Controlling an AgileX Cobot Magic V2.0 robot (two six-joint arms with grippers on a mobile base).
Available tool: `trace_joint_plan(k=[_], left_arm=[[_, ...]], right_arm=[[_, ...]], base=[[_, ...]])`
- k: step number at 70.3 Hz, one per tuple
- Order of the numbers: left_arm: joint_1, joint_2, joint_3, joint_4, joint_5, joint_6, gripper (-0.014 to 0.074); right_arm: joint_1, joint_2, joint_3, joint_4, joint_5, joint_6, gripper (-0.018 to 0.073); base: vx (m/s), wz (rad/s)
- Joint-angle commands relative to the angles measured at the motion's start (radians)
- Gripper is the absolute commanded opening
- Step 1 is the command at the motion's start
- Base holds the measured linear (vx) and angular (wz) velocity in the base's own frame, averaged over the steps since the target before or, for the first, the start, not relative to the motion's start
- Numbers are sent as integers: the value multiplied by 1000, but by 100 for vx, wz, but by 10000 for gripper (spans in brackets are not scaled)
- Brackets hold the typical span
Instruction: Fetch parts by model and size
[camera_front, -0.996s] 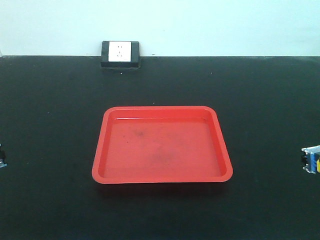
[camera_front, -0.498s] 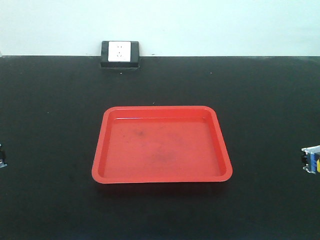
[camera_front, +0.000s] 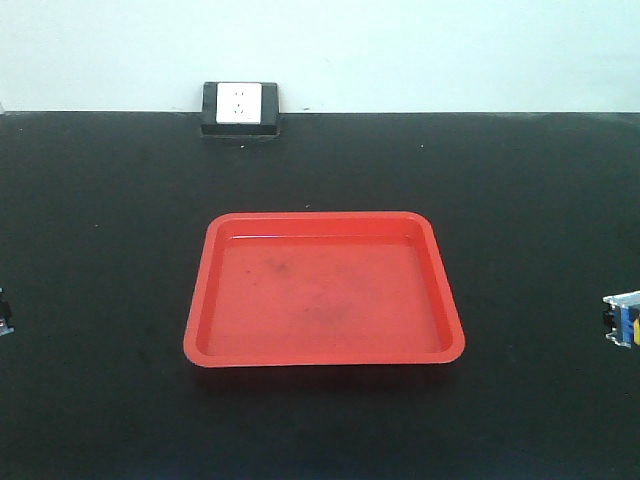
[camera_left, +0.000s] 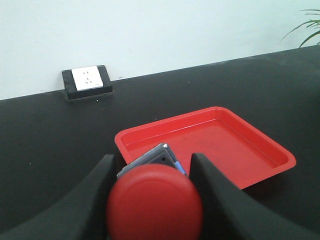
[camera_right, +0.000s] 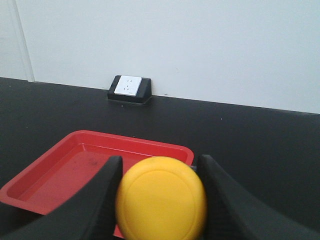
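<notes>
The left wrist view is filled low down by the red-capped push-button switch (camera_left: 154, 202), its grey base with a blue marking (camera_left: 159, 157) pointing toward the tray. My left gripper (camera_left: 152, 161) is shut on it, one black finger on each side. In the right wrist view my right gripper (camera_right: 160, 161) is shut on the yellow-capped switch (camera_right: 161, 197) in the same way; its base is hidden behind the cap. In the front view only slivers show: a blue-marked base (camera_front: 625, 318) at the right edge and a small bit (camera_front: 4, 312) at the left edge.
A shallow red tray (camera_front: 200, 300) lies in the middle of the black table, with nothing in it. A black block with a white wall socket (camera_front: 240, 108) stands at the table's far edge against the pale wall. A plant's leaves (camera_left: 309, 25) show at the far right.
</notes>
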Motion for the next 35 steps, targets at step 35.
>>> trace_joint_plan(k=[35], left_arm=[[-5,12,-26,-25,-96,-7,-7]], right_arm=[[-3,16,-27,-5,-82,-4,-5]], base=[[0,0]])
